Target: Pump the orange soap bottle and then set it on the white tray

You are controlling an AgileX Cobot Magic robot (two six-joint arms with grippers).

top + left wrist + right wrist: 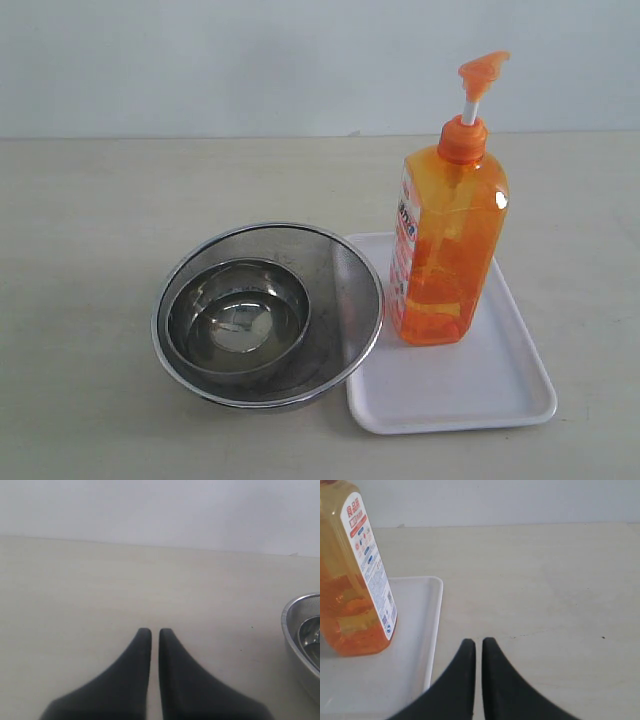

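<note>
Exterior view: orange soap bottle (448, 250) on white tray (470, 390) — wrist views add left gripper (155, 632), right gripper (478, 642), seemingly pressed together.

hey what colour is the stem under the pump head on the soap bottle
White. The stem sits between the orange pump head and collar; the exterior view shows it best.

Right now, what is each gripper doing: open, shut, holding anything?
Left gripper: shut, holding nothing.
Right gripper: shut, holding nothing; the orange soap bottle stands apart from it on the white tray.
</note>
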